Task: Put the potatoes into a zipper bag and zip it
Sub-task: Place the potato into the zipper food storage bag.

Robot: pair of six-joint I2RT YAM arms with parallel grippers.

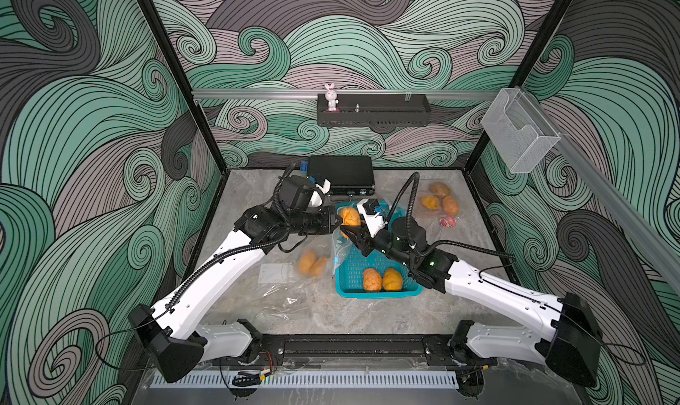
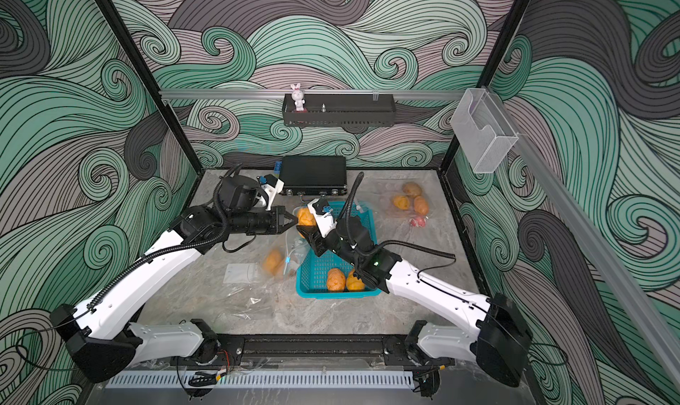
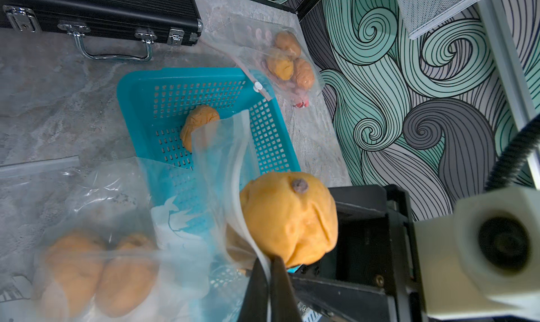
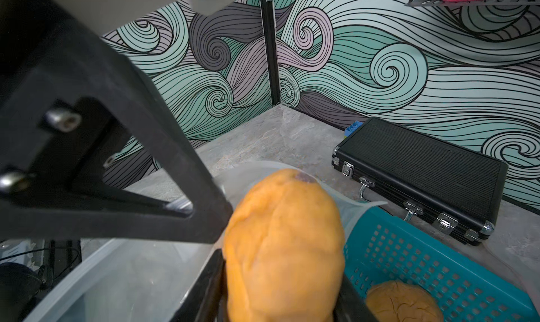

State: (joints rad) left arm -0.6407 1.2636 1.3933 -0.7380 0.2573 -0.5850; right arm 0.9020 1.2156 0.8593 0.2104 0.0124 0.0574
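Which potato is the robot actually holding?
The potato in the right hand, held above the teal basket's far corner; the rest lie in the basket or bags.

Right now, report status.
Left gripper shut on zipper bag rim. Right gripper holding potato at bag mouth. Blue basket below, two potatoes inside.

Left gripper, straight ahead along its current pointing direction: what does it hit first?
Probably the orange wrinkled potato clamped in the right gripper, directly past the clear plastic zipper bag rim that the left gripper pinches shut. The gap's depth is unclear from above.
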